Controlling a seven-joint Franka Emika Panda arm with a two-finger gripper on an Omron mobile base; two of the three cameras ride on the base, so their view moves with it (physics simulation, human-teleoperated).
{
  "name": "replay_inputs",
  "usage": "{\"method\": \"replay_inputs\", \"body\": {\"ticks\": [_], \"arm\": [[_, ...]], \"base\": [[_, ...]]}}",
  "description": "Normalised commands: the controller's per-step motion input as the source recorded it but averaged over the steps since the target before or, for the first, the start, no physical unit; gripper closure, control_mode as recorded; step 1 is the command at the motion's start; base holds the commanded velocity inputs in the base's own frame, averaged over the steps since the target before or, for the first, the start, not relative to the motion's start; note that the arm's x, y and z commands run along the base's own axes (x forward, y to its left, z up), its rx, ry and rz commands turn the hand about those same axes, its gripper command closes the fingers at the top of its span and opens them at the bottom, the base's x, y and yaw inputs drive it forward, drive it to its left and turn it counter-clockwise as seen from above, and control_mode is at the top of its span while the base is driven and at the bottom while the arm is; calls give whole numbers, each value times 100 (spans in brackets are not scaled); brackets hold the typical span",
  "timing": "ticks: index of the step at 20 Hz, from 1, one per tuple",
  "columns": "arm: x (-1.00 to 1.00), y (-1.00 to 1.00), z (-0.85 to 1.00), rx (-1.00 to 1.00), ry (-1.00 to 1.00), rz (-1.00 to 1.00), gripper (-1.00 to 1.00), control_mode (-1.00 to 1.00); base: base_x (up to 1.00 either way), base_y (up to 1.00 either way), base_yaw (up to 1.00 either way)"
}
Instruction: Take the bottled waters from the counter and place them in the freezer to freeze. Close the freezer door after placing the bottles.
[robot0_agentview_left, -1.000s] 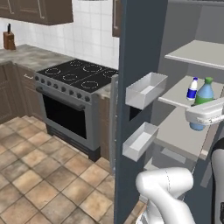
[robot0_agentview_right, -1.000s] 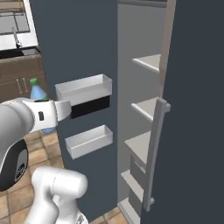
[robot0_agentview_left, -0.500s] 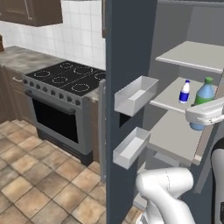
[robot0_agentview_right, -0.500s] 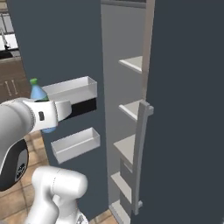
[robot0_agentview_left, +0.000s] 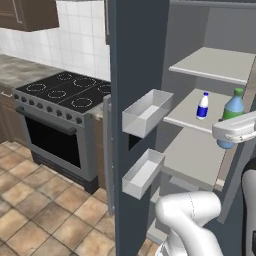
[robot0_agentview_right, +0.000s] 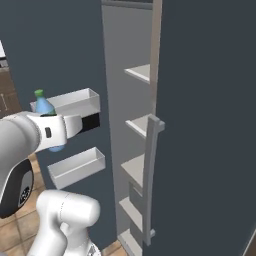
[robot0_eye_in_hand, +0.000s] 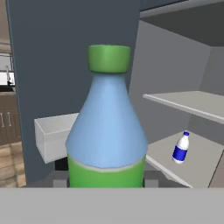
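Gripping the blue bottle (robot0_eye_in_hand: 107, 131) low on its body, the gripper (robot0_agentview_left: 231, 131) holds it upright in front of the open freezer (robot0_agentview_left: 215, 45); the fingers are closed on it, though the bottle hides their tips in the hand view; its green cap (robot0_eye_in_hand: 109, 58) points up and a green band wraps its lower part. From the left base view the blue bottle (robot0_agentview_left: 231, 111) hangs off the front edge of the middle shelf (robot0_agentview_left: 187, 112), not resting on it; the white bottle (robot0_agentview_left: 202, 105) stands upright on that shelf, close to the front edge and left of the held one; in the hand view it stands to the right, deeper in. The door (robot0_agentview_left: 135, 65) is swung wide; two pale bins (robot0_agentview_left: 145, 112) sit on its inner face, one above the other. Left of the door a black stovetop (robot0_agentview_left: 67, 90) tops an oven; the counter (robot0_agentview_left: 22, 70) runs beside it at the left edge; tan tiles (robot0_agentview_left: 45, 210) cover the floor.
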Motion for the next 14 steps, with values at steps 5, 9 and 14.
{"method": "replay_inputs", "body": {"ticks": [5,9,14], "arm": [[0,0,0,0,0,0,100,100],[0,0,0,0,0,0,100,100],[0,0,0,0,0,0,100,100]], "base": [[20,7,-6],[23,1,0],[29,0,1]]}}
